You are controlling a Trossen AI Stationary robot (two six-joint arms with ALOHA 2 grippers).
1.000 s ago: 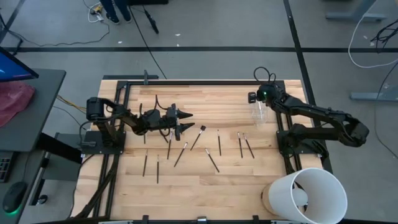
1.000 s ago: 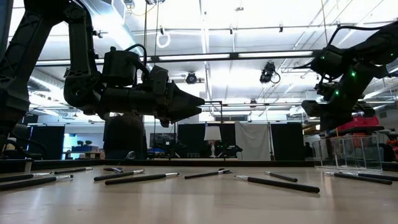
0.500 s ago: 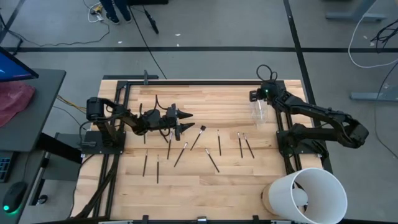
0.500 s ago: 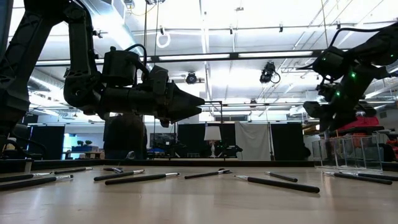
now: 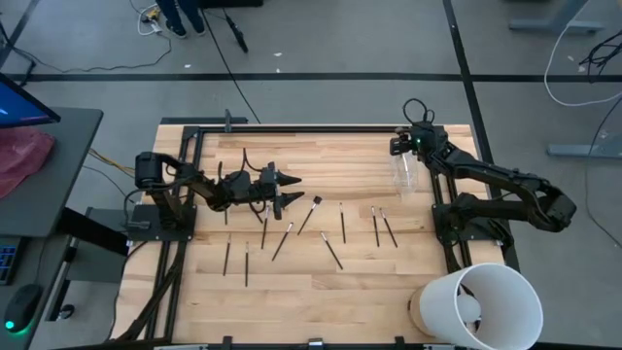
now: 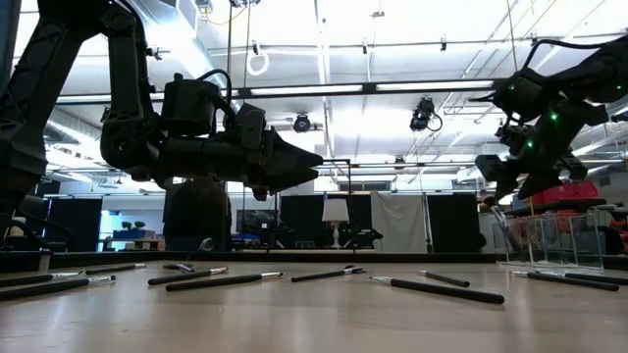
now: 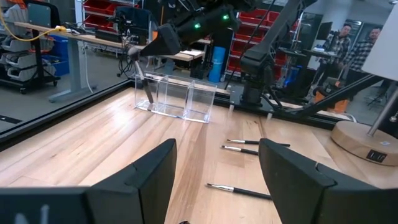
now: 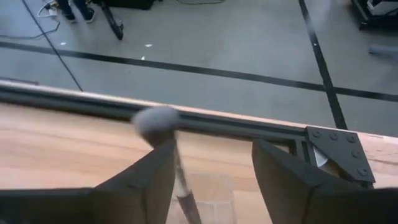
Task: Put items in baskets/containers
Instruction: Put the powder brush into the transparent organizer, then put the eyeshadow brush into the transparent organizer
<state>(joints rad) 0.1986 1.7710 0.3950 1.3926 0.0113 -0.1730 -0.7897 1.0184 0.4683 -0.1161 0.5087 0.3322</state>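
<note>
We note the right hand (image 5: 398, 148) spread open above the clear cup (image 5: 405, 175), one brush (image 7: 144, 89) leaning inside it, while the left hand (image 5: 289, 192), also open, hovers nearest the scattered brushes (image 5: 309, 216) lying lengthwise on the counter (image 5: 321, 282).

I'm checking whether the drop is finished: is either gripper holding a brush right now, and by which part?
Neither. The right gripper is open above the clear container, a fluffy-headed brush loose between its fingers. The left gripper is open and empty.
</note>
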